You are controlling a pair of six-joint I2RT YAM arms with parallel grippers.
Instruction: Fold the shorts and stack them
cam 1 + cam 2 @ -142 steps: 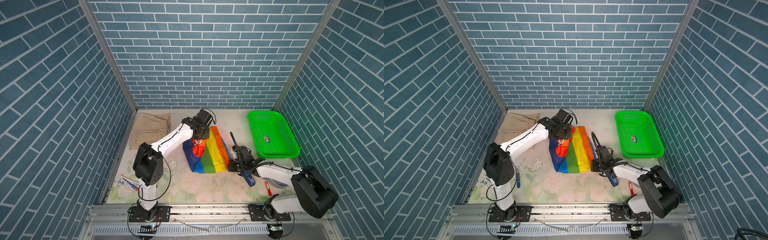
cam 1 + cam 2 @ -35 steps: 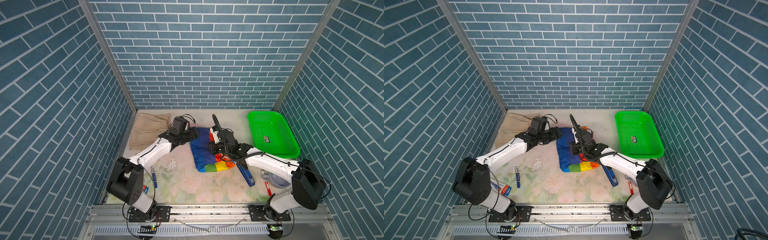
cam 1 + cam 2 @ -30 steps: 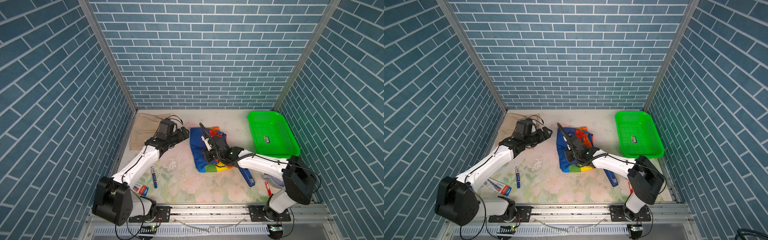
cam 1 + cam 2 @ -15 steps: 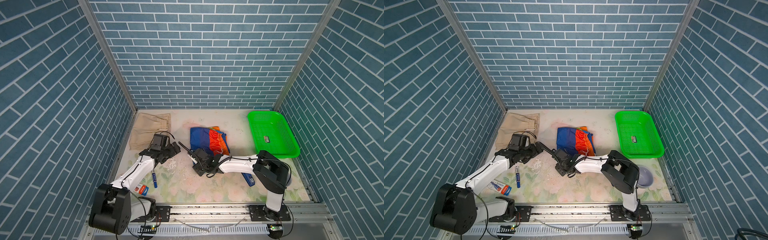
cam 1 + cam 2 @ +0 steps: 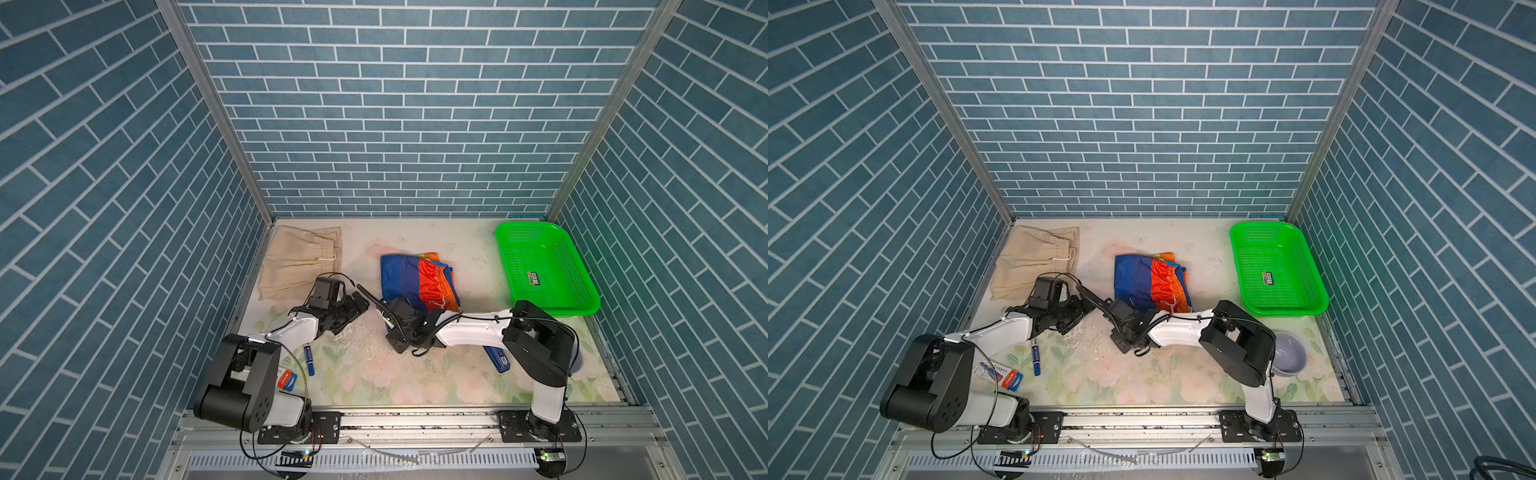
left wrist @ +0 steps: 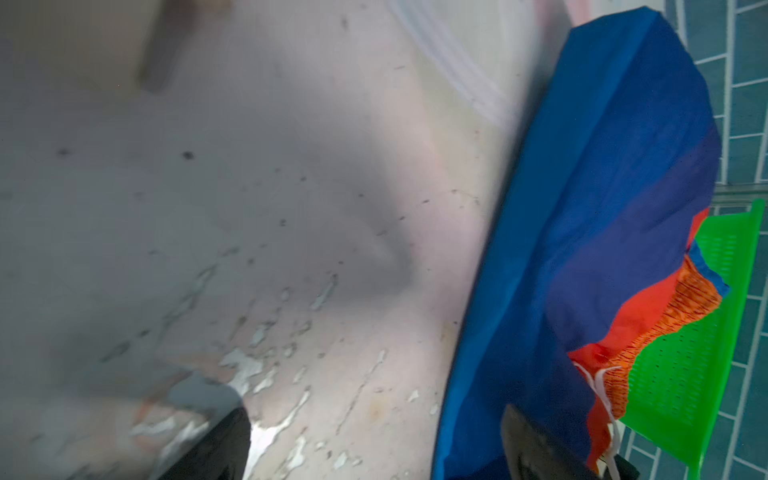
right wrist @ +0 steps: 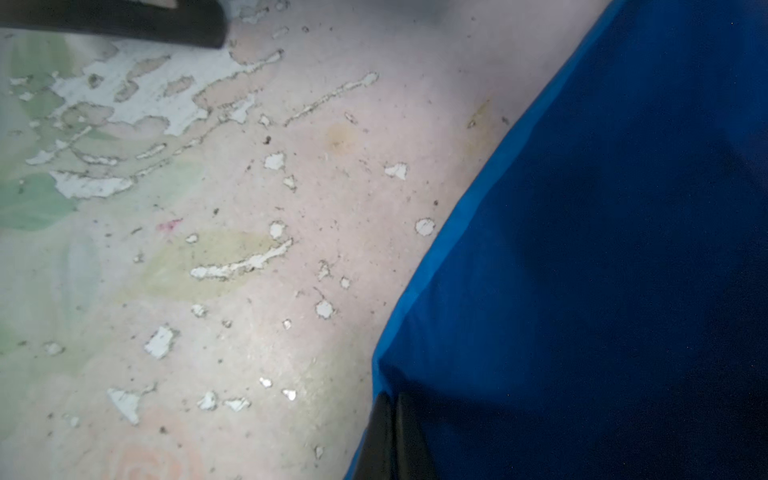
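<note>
While rainbow shorts (image 5: 415, 276) lie lengthwise toward the back wall (image 5: 395, 124), right claw (image 7: 390, 415) pinches their near corner, left claw (image 5: 356, 309) gapes.

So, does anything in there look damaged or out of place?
Yes: the floral table cover is worn, its print flaked off in white patches near the rainbow shorts, between the two arms. The shorts' fold looks uneven, with the orange waistband poking out.

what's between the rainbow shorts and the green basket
Only bare floral table mat lies between the rainbow shorts and the green basket. They do not touch, as both top views show.
</note>
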